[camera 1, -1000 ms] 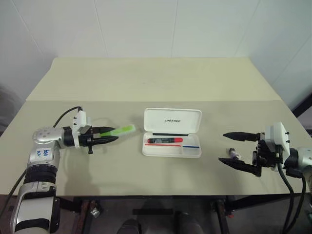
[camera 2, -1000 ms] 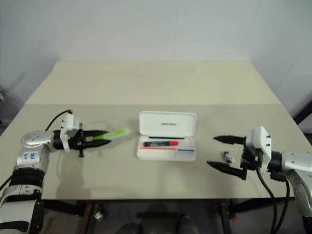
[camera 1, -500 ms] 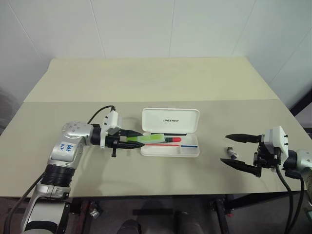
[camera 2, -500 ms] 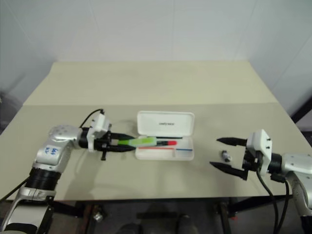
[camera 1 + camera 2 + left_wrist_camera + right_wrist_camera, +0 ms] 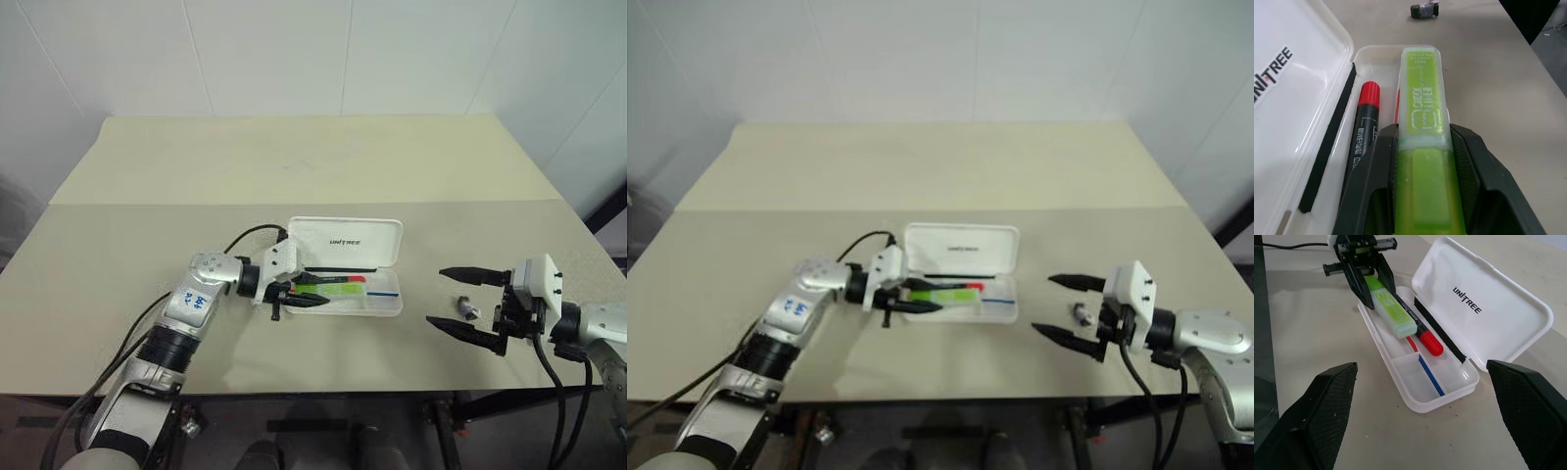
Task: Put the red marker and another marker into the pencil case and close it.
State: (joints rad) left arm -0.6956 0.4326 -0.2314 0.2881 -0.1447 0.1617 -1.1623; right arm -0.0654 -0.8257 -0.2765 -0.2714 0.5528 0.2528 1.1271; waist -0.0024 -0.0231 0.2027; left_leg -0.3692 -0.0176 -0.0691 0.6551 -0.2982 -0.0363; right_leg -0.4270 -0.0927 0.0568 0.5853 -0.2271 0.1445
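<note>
The pencil case (image 5: 345, 266) lies open near the middle of the beige table (image 5: 294, 166), its white lid (image 5: 1484, 303) tipped up and back with dark lettering on the inside. The tray of the case has a low divider; a thin red stripe and a thin blue stripe (image 5: 1430, 376) run along its floor.

The red marker (image 5: 1420, 333) lies inside the tray close to the hinge side, lengthwise, black barrel toward the left arm and red cap (image 5: 1370, 93) toward the middle of the case.

The left gripper (image 5: 294, 295) reaches in from the case's left end. Its two black fingers (image 5: 1469, 161) are clamped on the green highlighter (image 5: 1422, 122), one on each side of the barrel. The highlighter's pale capped end sticks out past the fingertips over the tray, just beside the red marker and roughly parallel to it. Whether it touches the tray floor or hangs just above it cannot be told.

The right gripper (image 5: 462, 305) hovers over the table to the right of the case, well apart from it, its fingers (image 5: 1312, 406) spread wide and holding nothing. A small dark object (image 5: 468, 310) lies on the table between those fingers; what it is cannot be made out.
</note>
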